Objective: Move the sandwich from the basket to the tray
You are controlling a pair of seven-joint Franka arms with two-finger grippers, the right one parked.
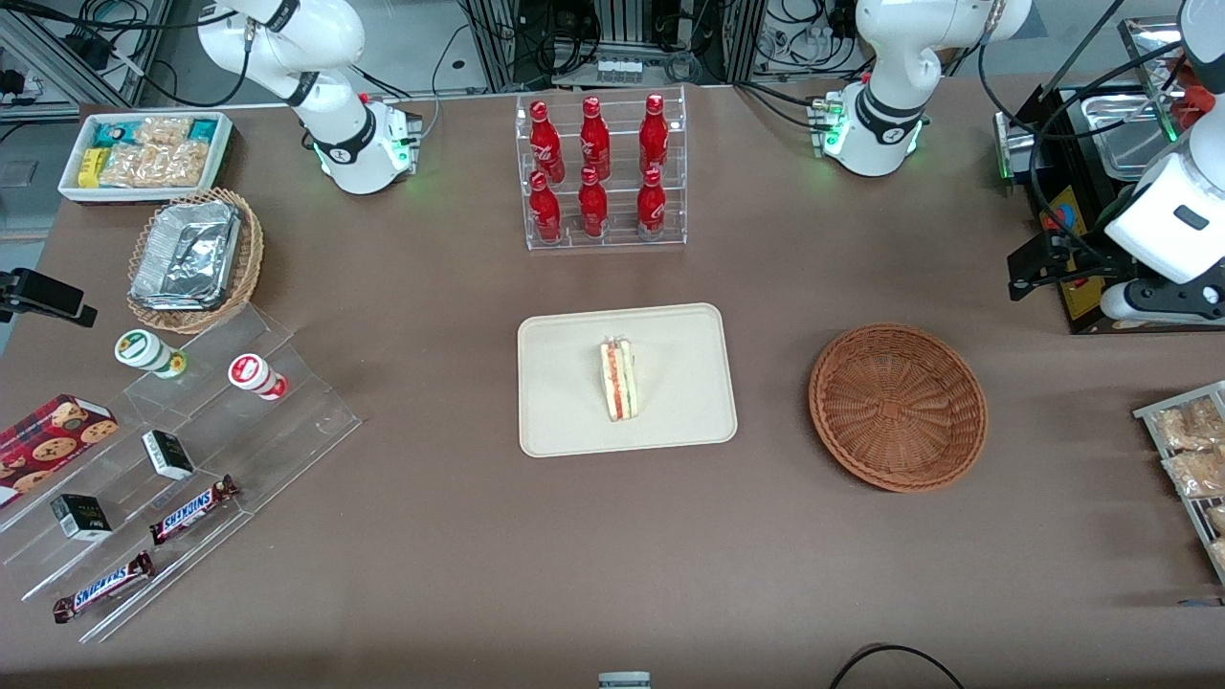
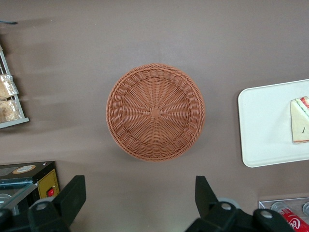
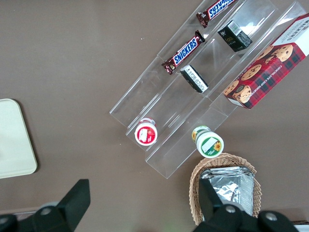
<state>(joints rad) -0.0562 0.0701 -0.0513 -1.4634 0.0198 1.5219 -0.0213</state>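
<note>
On the table, seen from the front, the sandwich [image 1: 619,380] stands on its crust edge near the middle of the tray [image 1: 565,421], filling side showing, so the placing looks done. The basket [image 1: 898,407] sits empty beside the tray, toward the working arm's end. The gripper is plain to see at the right edge of the view, by the dark machine.

From the left wrist camera, the gripper [image 2: 137,198] hangs high over the table just beside the basket [image 2: 155,111], fingers [image 2: 72,193] spread wide and holding nothing, probably drawn clear after letting go. The tray [image 2: 263,125] carries the sandwich [image 2: 300,121].

From the right wrist camera, only the tray's rim [image 3: 17,140] shows.
</note>
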